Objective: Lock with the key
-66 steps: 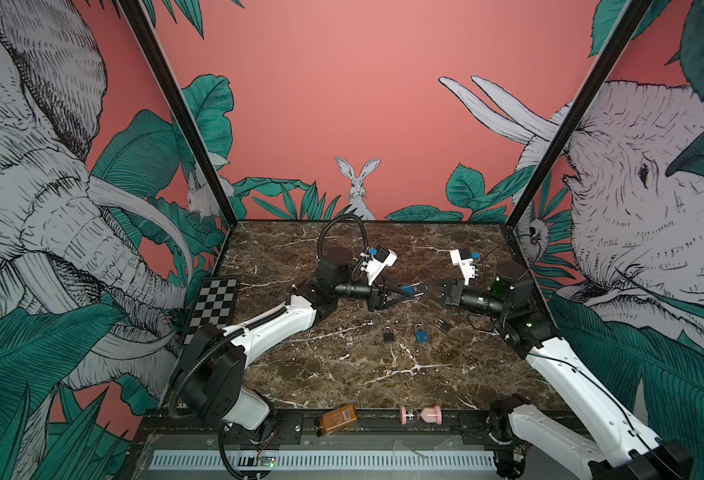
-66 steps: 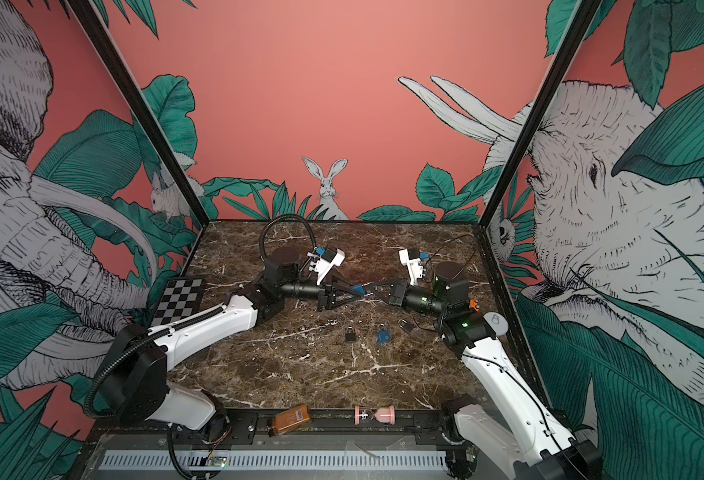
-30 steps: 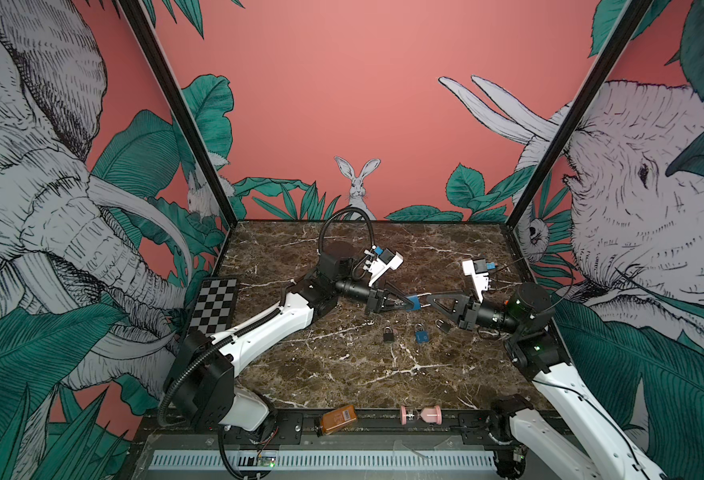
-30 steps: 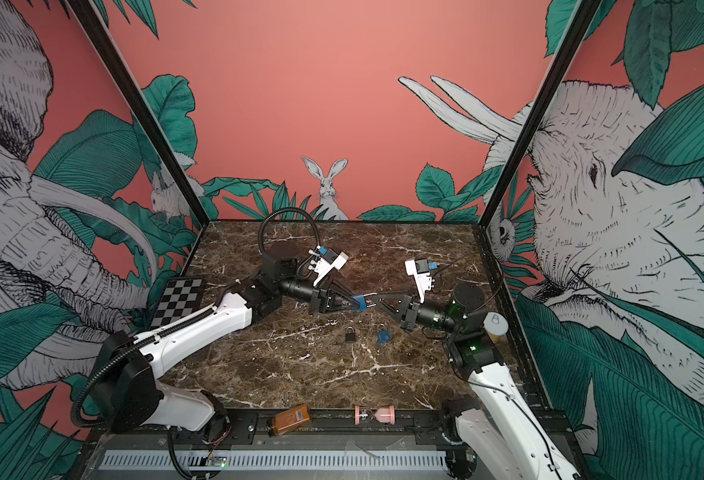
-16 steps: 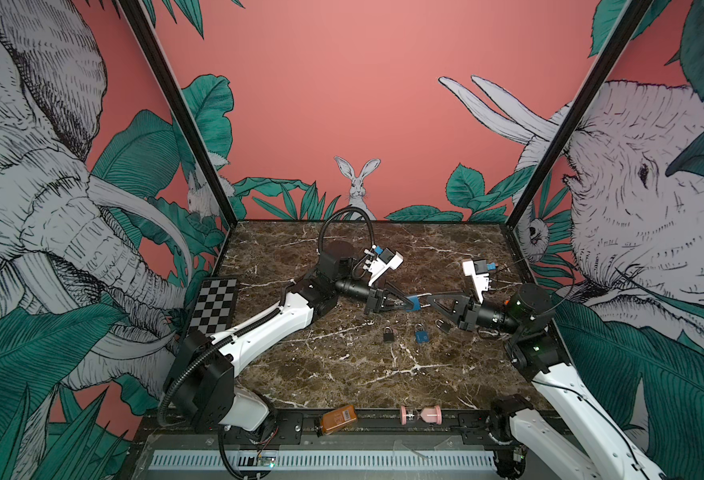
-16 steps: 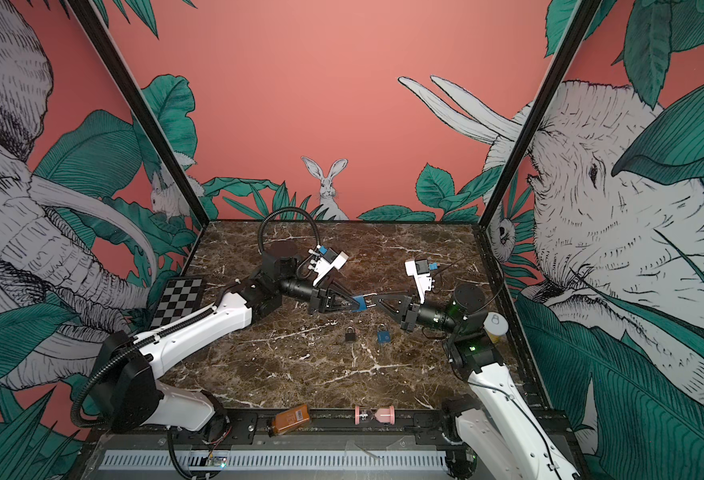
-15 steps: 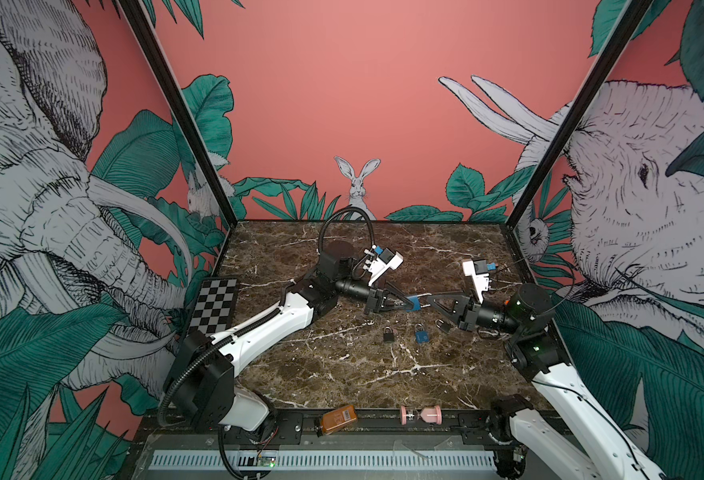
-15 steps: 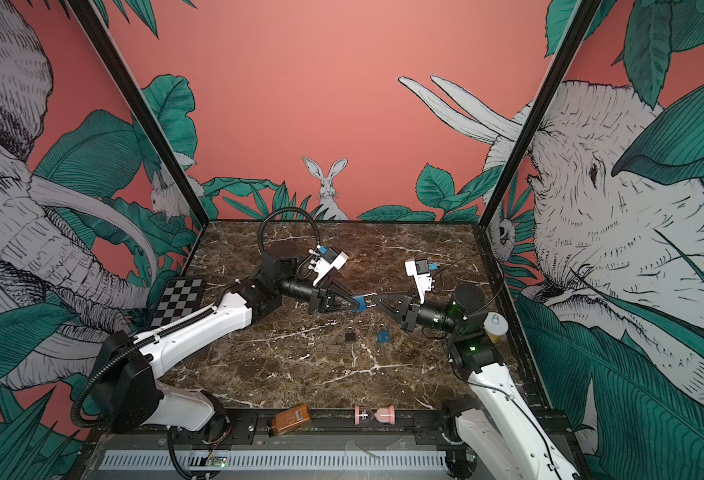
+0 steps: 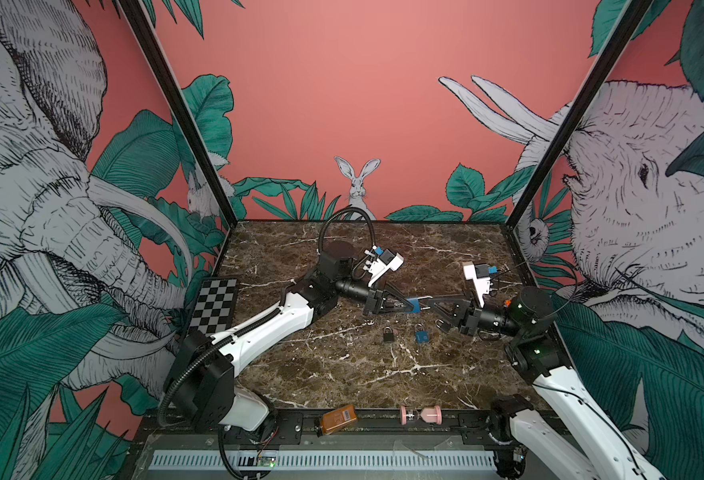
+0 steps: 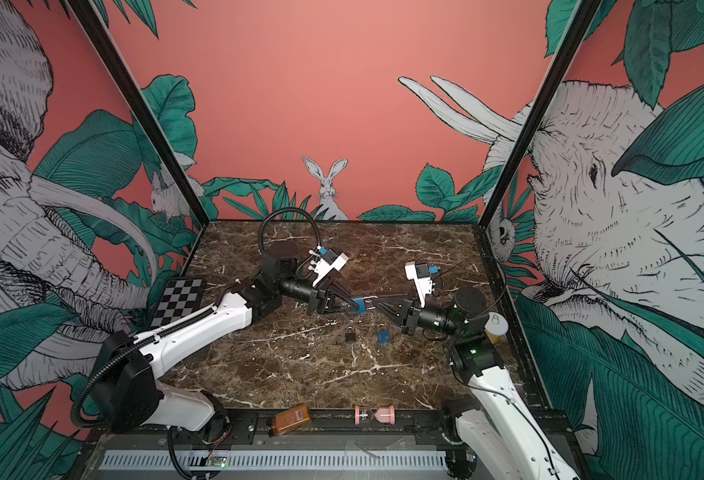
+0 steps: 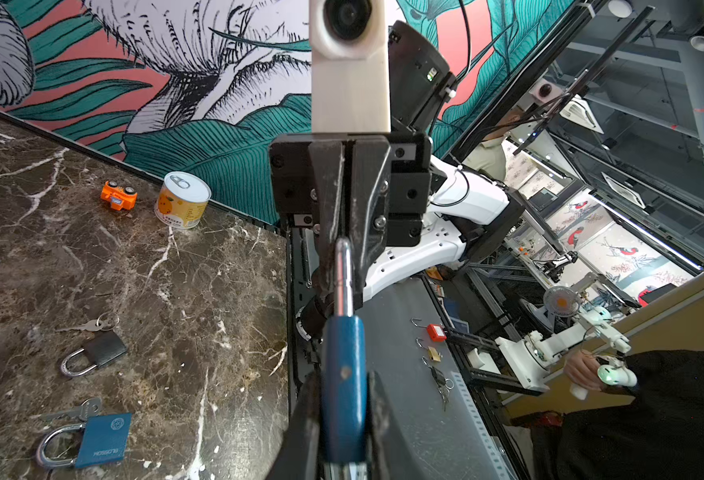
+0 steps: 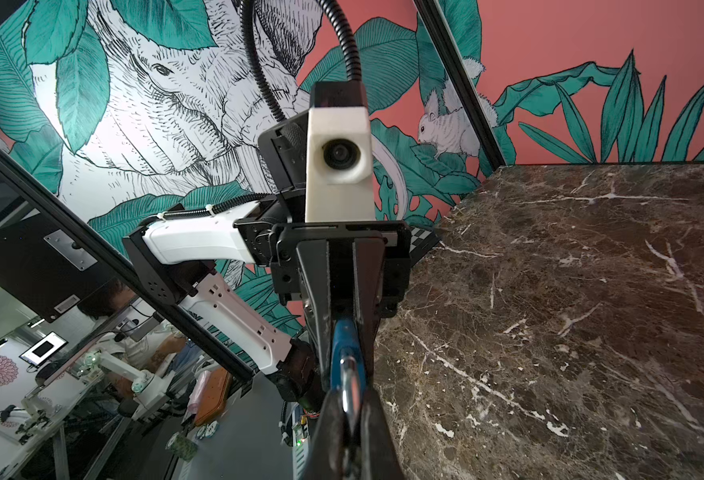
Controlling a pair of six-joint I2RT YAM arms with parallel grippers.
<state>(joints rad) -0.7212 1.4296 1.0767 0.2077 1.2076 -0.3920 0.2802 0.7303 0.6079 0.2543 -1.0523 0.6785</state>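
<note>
Where our arms meet above the marble table (image 9: 342,374), our left gripper (image 9: 411,306) clamps the blue padlock (image 11: 344,386) by its body, flat faces against both fingers (image 11: 300,436). Its steel shackle (image 11: 343,274) runs rightward toward our right gripper (image 9: 431,299), whose closed fingertips are up against it. Below lie a black padlock (image 9: 388,333) and a second blue padlock (image 9: 421,336), keys (image 11: 90,325) alongside.

A tin can (image 11: 182,199) stands near an orange toy car (image 11: 118,195) on the marble table (image 11: 134,270).
</note>
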